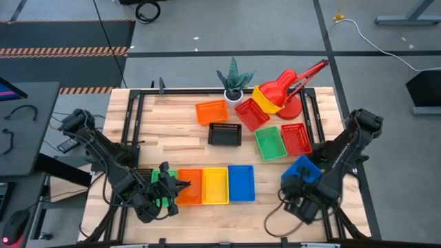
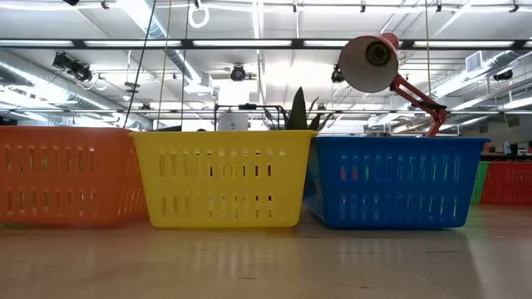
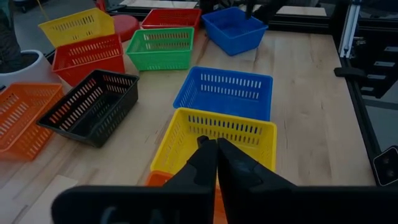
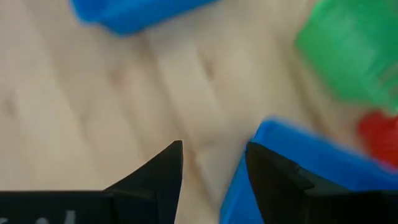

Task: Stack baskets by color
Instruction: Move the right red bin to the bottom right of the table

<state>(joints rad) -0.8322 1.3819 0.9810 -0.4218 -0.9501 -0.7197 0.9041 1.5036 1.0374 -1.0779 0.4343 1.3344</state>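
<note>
Four baskets stand in a row at the table's near edge: green, orange (image 1: 191,186), yellow (image 1: 215,184) and blue (image 1: 241,182). My left gripper (image 3: 215,148) is shut with nothing between its fingers and hangs over the orange basket (image 3: 163,180), close to the yellow one (image 3: 214,134). The green (image 1: 162,202) one shows under that arm. A second blue basket (image 1: 301,170) sits at the near right. My right gripper (image 4: 214,146) stands open at that basket's corner (image 4: 267,134), one finger in front of the blue rim and the other over bare wood. My right gripper comes at the second blue basket's corner (image 4: 264,132) from above, slanting down. One finger (image 4: 273,174) shows in front of the blue rim, the other over the table. I cannot tell whether either finger touches the basket.
Farther back lie an orange basket (image 1: 211,111), a black one (image 1: 224,134), a red one (image 1: 251,114), a yellow one (image 1: 267,98), a green one (image 1: 270,143) and another red one (image 1: 296,138). A red desk lamp (image 1: 296,83) and a potted plant (image 1: 234,81) stand at the far edge.
</note>
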